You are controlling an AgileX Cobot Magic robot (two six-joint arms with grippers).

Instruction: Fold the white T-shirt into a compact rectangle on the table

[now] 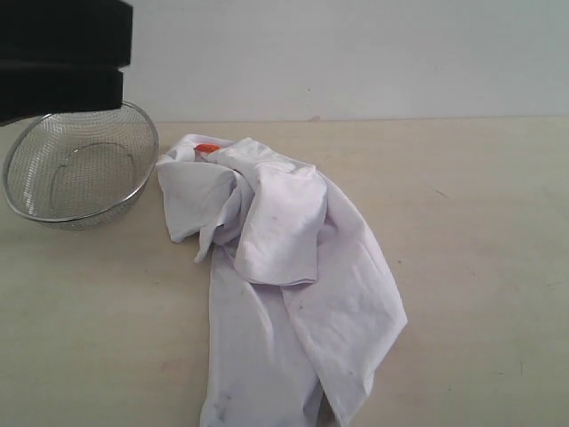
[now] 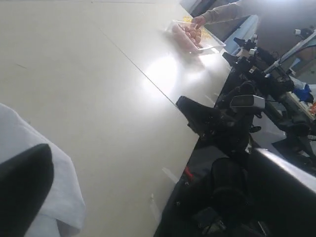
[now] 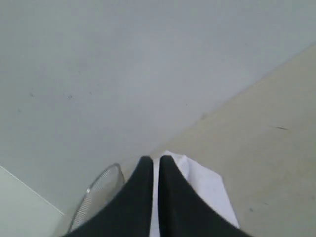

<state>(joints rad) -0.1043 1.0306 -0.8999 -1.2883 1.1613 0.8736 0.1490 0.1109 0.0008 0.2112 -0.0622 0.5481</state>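
Exterior view: the white T-shirt (image 1: 276, 267) lies crumpled in the middle of the table (image 1: 480, 267), its orange neck tag (image 1: 206, 149) at the far edge and a wire-mesh bowl (image 1: 80, 173) just beside it on the left. R. gripper (image 3: 156, 165) has its jaws pressed together w/ nothing between them. L. gripper (image 2: 24, 192) has its jaws spread wide; both black fingers are in shot, one by a shirt corner.

Exterior low, close, facing white T-shirt (image 1: 284, 267); wrist views share it.
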